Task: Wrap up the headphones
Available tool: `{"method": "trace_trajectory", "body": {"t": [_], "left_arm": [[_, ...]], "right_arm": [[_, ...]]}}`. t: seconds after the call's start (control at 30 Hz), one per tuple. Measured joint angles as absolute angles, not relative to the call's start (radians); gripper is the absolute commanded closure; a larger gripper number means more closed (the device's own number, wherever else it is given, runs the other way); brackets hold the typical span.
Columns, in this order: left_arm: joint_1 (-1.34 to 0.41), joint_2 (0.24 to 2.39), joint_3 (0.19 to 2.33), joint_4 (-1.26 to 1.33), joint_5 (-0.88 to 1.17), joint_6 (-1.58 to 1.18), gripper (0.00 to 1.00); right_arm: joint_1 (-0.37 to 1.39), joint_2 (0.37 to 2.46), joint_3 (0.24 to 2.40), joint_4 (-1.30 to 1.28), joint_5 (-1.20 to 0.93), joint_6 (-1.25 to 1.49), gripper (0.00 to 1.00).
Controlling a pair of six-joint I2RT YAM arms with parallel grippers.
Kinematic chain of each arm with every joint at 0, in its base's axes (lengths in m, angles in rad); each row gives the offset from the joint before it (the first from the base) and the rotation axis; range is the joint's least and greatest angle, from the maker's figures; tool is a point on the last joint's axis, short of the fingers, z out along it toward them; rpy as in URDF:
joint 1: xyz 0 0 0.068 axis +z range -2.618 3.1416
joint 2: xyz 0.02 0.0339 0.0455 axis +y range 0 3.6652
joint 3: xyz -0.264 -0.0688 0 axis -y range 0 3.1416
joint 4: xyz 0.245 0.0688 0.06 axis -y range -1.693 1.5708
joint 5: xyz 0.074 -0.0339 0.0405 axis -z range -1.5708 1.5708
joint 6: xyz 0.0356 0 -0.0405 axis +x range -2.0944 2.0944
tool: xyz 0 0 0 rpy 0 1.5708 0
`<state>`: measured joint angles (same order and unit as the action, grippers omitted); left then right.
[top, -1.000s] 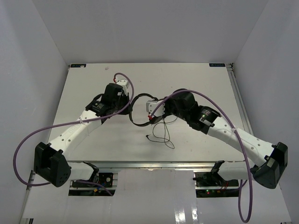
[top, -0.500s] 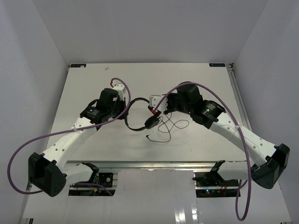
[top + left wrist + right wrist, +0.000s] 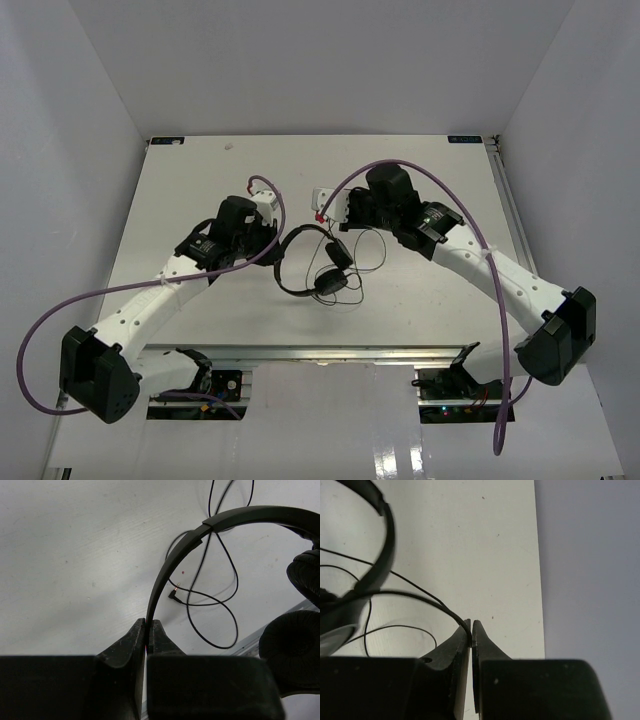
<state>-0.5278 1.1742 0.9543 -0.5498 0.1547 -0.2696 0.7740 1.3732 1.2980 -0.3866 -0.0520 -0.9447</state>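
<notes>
top external: headphones (image 3: 328,283), corner label (image 3: 466,139) (illegible)

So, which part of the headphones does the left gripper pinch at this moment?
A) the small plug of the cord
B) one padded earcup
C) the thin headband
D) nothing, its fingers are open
C: in the left wrist view the left gripper is shut on the middle of the headband, while the plug lies free on the table.

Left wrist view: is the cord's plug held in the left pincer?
No, the plug shows free, well beyond the left pincer, which is shut on the headband.
</notes>
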Motion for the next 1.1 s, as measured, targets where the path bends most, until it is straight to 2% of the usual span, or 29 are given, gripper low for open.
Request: {"method": "trace_trajectory", "body": {"t": [0.23, 0.67, 1.1], "left_arm": [[-0.533, 1.108, 0.917, -0.557, 0.231, -0.264, 1.0], [-0.533, 1.049, 0.892, -0.548, 0.315, -0.283, 1.0], [-0.544, 1.064, 0.891, -0.541, 0.376, -0.314, 1.0]], "right_arm": [[0.678, 1.414, 1.298, -0.367, -0.112, -0.867, 0.92], [0.65, 1.436, 1.301, -0.368, -0.297, -0.766, 0.92], [0.621, 1.553, 1.316, -0.292, -0.183, -0.566, 0.92]]}}
